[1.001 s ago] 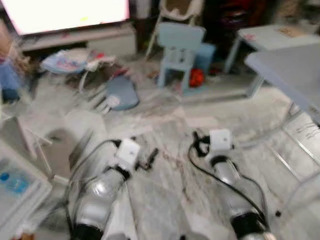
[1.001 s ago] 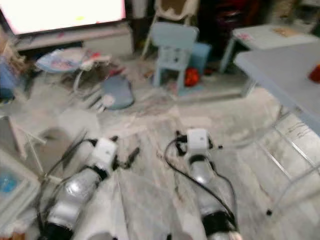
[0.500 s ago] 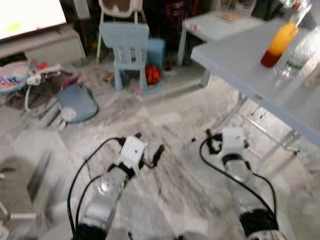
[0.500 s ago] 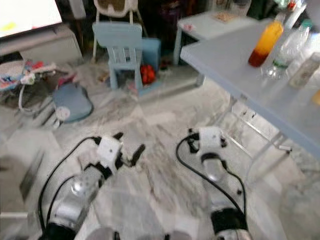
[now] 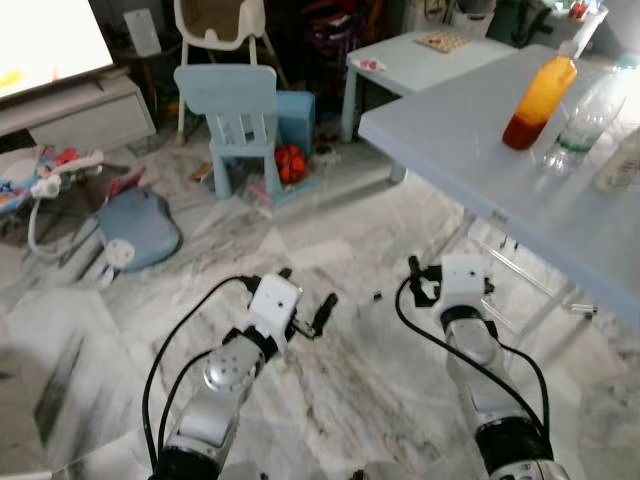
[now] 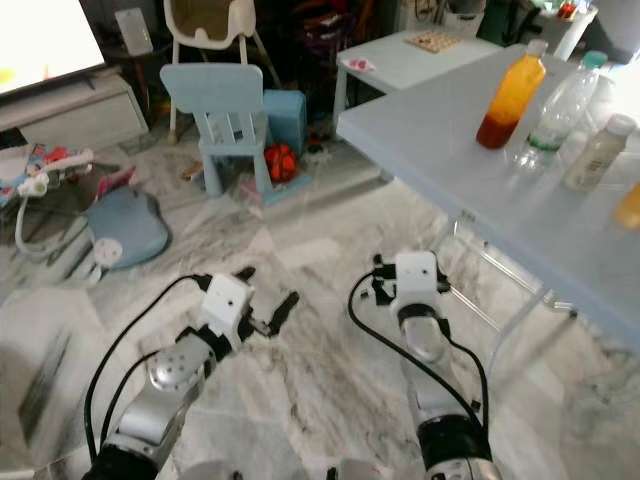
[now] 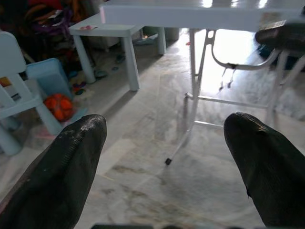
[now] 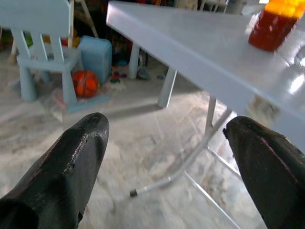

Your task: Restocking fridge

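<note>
Two end effectors carried low over marble floor, likely for walking | left end effector [image 7: 164,143] fingers spread, empty | right end effector [image 8: 164,143] fingers spread, empty | stock: orange bottle [image 6: 511,82], clear bottle [image 6: 553,112], small bottle [image 6: 595,152] upright on table [image 6: 430,130] ahead-right, awaiting pickup | judged step: approach table

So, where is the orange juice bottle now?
The orange juice bottle stands upright on the grey table, ahead on the right, beside a clear bottle.
</note>
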Robot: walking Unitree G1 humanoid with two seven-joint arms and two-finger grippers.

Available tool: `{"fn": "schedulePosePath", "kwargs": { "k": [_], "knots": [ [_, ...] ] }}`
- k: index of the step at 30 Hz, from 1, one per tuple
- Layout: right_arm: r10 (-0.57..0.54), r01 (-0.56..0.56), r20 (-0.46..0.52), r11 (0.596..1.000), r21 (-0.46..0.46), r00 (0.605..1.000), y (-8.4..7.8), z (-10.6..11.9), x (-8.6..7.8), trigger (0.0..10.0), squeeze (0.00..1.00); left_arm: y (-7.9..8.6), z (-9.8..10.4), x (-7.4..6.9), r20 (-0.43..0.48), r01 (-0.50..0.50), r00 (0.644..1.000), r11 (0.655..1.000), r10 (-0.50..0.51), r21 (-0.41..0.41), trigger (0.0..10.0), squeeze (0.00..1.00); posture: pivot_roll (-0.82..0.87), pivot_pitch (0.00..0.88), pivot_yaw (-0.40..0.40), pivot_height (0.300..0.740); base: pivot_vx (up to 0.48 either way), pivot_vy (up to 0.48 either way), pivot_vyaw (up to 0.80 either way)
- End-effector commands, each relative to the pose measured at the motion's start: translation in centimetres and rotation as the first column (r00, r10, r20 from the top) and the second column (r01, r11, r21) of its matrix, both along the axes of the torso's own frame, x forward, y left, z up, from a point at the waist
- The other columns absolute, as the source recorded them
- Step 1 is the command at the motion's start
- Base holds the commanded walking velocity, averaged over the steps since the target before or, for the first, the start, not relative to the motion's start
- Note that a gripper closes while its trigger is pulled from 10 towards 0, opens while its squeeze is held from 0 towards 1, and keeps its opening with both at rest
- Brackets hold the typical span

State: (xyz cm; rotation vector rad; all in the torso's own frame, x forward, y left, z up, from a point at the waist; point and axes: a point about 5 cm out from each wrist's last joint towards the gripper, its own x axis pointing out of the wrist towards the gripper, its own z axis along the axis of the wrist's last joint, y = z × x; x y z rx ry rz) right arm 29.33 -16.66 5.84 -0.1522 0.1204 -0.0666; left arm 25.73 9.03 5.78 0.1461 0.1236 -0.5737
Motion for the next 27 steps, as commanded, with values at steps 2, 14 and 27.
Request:
{"fn": "schedulePosePath", "kwargs": {
  "k": [2,14,27],
  "knots": [
    [0.019,-0.019,0.005,1.000,0.009,1.000,0.8,0.1,0.1,10.0,0.00,0.6,0.1,0.3,0.010,-0.031,0.999,0.999,0.031,0.027,10.0,0.00,0.07,0.048,-0.015,0.740,0.000,0.000,-0.80],
    [0.044,-0.043,0.051,0.999,-0.011,0.998,1.4,0.9,0.3,10.0,0.00,2.0,1.0,0.8,0.078,-0.174,0.981,0.984,0.177,-0.037,10.0,0.00,0.07,0.054,-0.017,0.740,0.127,0.049,-0.11],
    [-0.001,0.006,0.120,0.999,-0.035,0.993,0.4,2.2,0.8,10.0,0.00,3.4,1.9,2.2,0.065,-0.275,0.956,0.952,0.285,-0.131,10.0,0.00,0.07,0.042,-0.021,0.740,0.426,0.085,-0.22]
  ]
}}
